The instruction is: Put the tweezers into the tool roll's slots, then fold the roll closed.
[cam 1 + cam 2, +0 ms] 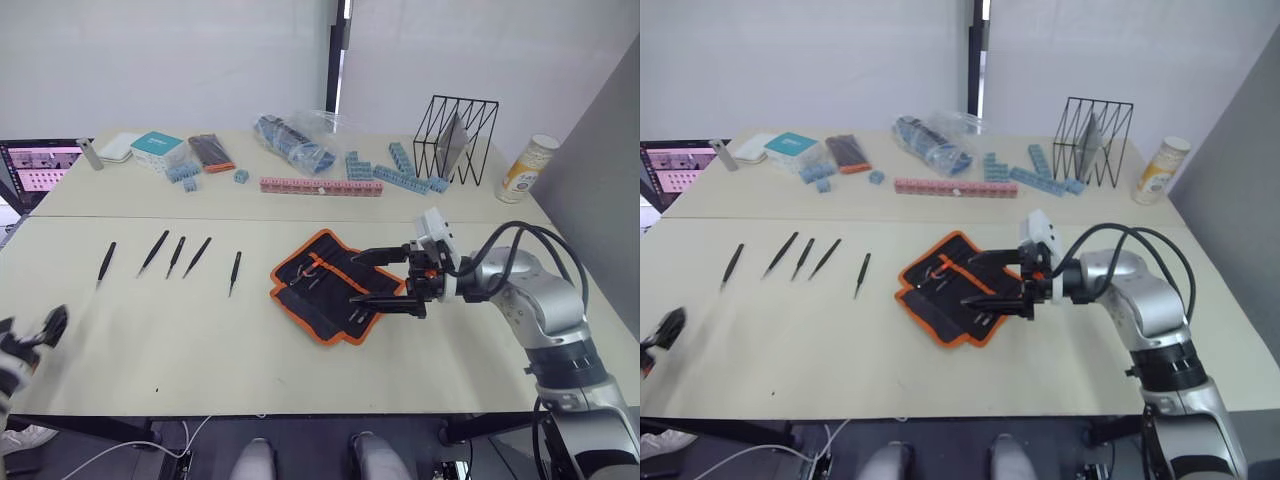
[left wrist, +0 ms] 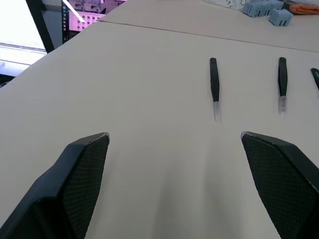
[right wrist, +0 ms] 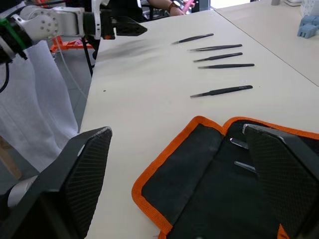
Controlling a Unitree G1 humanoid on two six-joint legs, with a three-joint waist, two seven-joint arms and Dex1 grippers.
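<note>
The tool roll lies unfolded on the desk, and some small metal pieces sit in its slots. Five tweezers lie in a row on the desk, well apart from it. The right end effector hovers over the roll, fingers apart. The left end effector is low near the desk's edge, fingers apart and empty.

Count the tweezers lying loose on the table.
5, all left of the tool roll, none slotted yet: one far left, three close together, and one nearest the roll. Others may already sit in the roll.
</note>
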